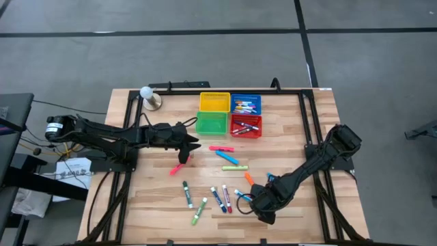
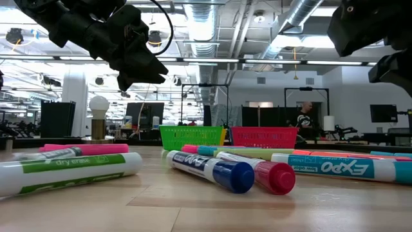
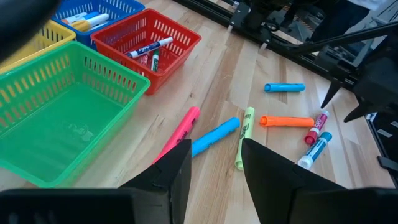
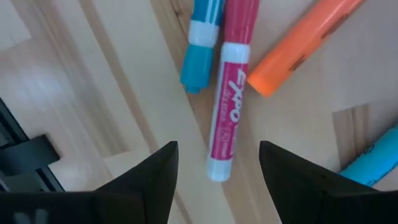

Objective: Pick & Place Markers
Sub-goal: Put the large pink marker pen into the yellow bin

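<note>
Several markers lie flat and scattered on the wooden table (image 1: 157, 205). My right gripper (image 4: 217, 180) points down, open, over a magenta marker (image 4: 230, 106) near the table's front right; its fingers stand on either side of the marker's white end without touching it. A blue marker (image 4: 202, 37) and an orange marker (image 4: 298, 46) lie beside it. My left gripper (image 3: 217, 168) hovers open and holds nothing. It is left of the table's middle (image 1: 188, 145), pointing towards the pink marker (image 3: 180, 132), blue marker (image 3: 214, 135) and yellow-green marker (image 3: 244, 137).
Four mesh baskets stand at the table's far middle: blue (image 1: 246, 104) and red (image 1: 246, 126) with markers inside, yellow and green (image 1: 212, 123) empty. A lamp-like ball on a stand (image 1: 150, 96) is at the far left. Green, blue and red markers (image 2: 206, 169) lie near the front edge.
</note>
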Motion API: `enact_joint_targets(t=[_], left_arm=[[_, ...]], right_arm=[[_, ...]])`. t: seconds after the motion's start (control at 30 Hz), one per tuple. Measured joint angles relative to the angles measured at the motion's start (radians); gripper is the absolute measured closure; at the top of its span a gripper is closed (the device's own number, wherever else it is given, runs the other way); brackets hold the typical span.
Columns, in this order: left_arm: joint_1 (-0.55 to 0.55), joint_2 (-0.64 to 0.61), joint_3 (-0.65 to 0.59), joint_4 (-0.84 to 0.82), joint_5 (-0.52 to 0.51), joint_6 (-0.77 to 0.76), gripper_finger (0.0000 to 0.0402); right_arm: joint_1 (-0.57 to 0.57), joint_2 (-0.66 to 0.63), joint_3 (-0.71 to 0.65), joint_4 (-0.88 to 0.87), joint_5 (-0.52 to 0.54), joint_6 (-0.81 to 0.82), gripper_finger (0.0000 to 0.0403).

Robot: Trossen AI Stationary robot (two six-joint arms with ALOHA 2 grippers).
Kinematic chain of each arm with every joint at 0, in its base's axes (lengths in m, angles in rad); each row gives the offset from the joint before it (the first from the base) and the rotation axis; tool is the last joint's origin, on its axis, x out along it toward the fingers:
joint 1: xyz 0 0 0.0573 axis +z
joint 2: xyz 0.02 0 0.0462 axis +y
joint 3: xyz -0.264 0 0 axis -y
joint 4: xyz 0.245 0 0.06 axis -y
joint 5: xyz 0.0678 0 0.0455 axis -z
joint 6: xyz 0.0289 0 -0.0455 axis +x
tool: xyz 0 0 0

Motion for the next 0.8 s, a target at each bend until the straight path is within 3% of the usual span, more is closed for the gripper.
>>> enact_joint_targets(t=[0.2, 0.67, 0.8], left_arm=[[0.0, 0.0, 0.0, 0.0, 0.0, 0.0, 0.0262], [0.0, 0.0, 0.0, 0.0, 0.0, 0.0, 0.0262], [0.0, 0.0, 0.0, 0.0, 0.0, 0.0, 0.0262]], right_arm=[[-0.001, 0.0, -0.01, 0.018, 0.026, 0.003, 0.0194], [-0.002, -0.01, -0.206, 0.245, 0.016, 0.07, 0.0196], [-0.001, -0.009, -0.216, 0.242, 0.019, 0.086, 0.0207]])
